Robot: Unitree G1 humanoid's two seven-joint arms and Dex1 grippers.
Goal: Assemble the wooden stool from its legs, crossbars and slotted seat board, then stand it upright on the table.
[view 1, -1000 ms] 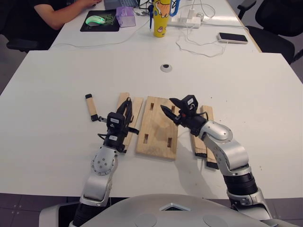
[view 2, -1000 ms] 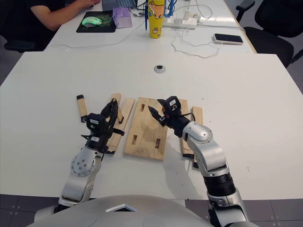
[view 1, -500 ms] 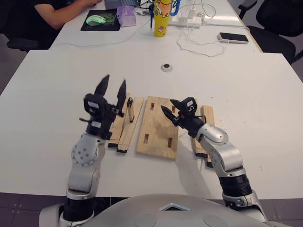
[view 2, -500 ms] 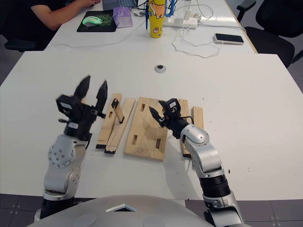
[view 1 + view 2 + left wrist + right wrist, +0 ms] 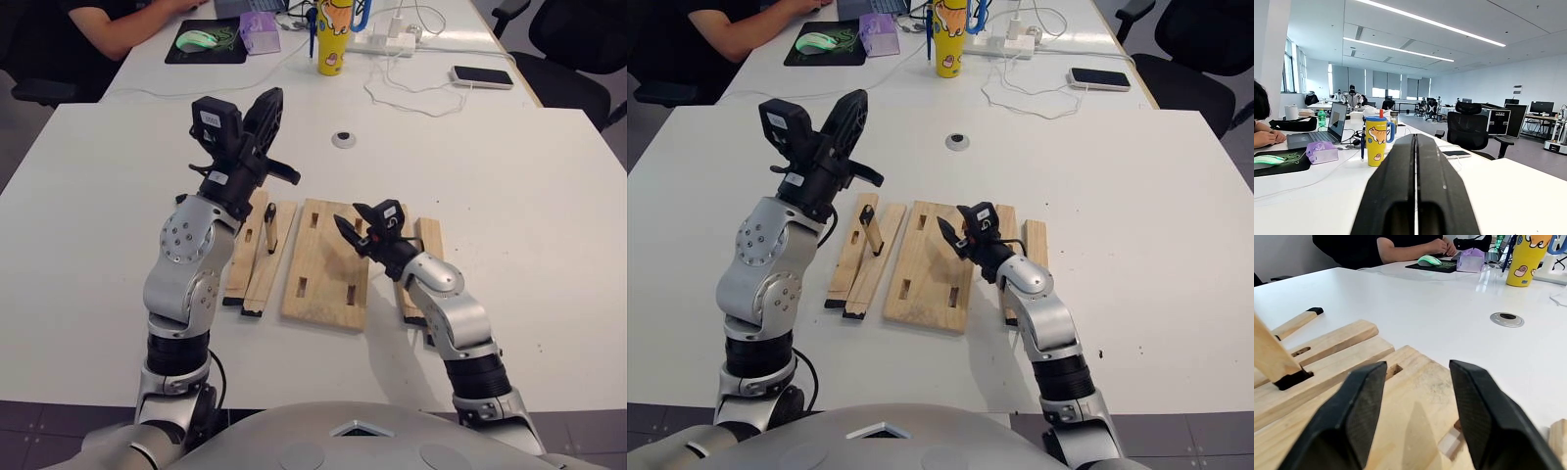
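The right gripper (image 5: 348, 217) hangs with its two black fingers wide apart, just above the far right part of the pale rectangular slotted seat board (image 5: 323, 269). The board lies flat on the white table (image 5: 509, 196). The left gripper (image 5: 272, 98) is held high, fingers pressed together and empty. Left of the board lie two flat wooden leg pieces (image 5: 253, 259), and a short black-tipped bar (image 5: 269, 227) stands tilted on them.
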